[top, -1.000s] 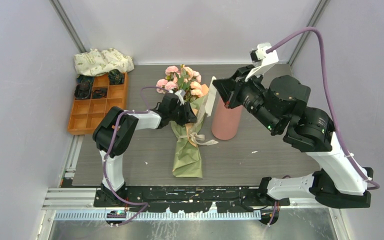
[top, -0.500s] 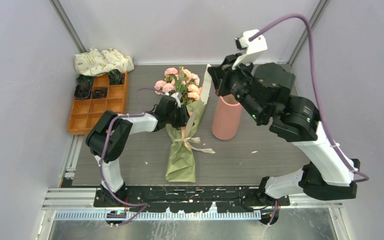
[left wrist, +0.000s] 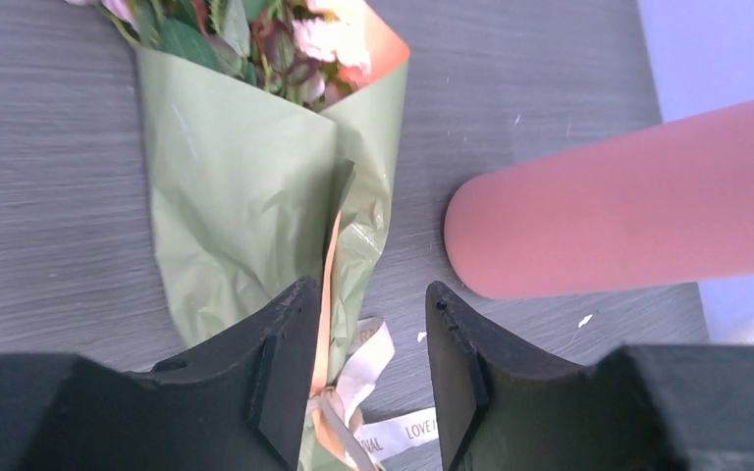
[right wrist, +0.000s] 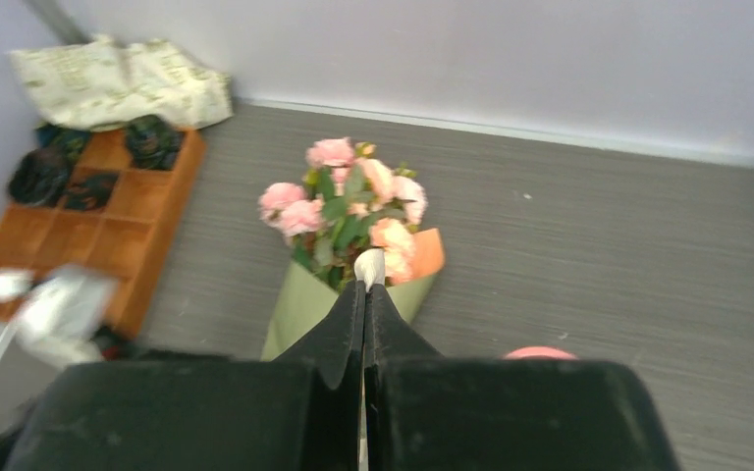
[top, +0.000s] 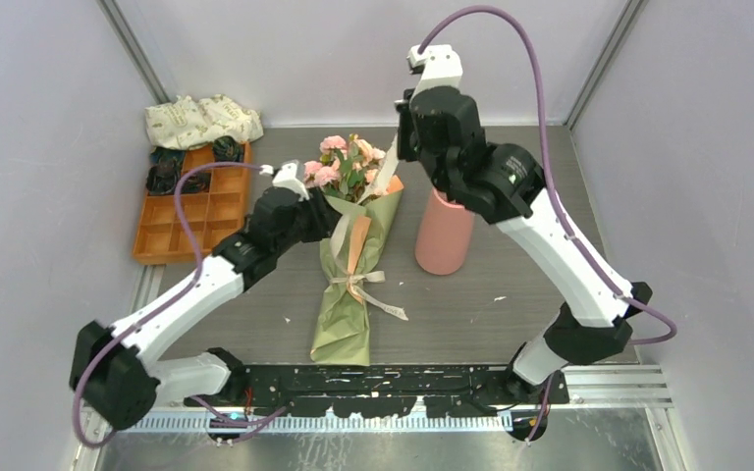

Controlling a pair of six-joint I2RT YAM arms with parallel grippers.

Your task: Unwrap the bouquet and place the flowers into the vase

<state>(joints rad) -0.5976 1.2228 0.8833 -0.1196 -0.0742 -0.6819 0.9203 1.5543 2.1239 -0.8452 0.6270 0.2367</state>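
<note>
And across went the right arm! A second ago the right gripper (right wrist: 364, 290) sat high beside the vase (top: 444, 232). Now it had dipped and swung across above the flowers (top: 350, 162), fingers pressed tight together on a pale strip (right wrist: 369, 265). Ribbon tail or paper lining, hard to call from here. The strip ran down into the mouth of the wrap. The bouquet (top: 346, 294) had come along with the pull: its foot had slid toward the left arm's side, and the cone lay slanted on the table (top: 520, 294), blooms toward the back wall, near the vase but apart from it. The left arm had stretched out long, and the left gripper (left wrist: 371, 299) hung over the olive paper, fingers partly spread, nothing between them. The bow (top: 361, 283) looked still knotted round the cone's waist, so the pull seemed to have shifted the bundle more than loosened it. My read: unwrapping had barely begun, with the roses all in their paper and the vase upright. The left gripper probably needed to pin the paper before more pulling paid off
</note>
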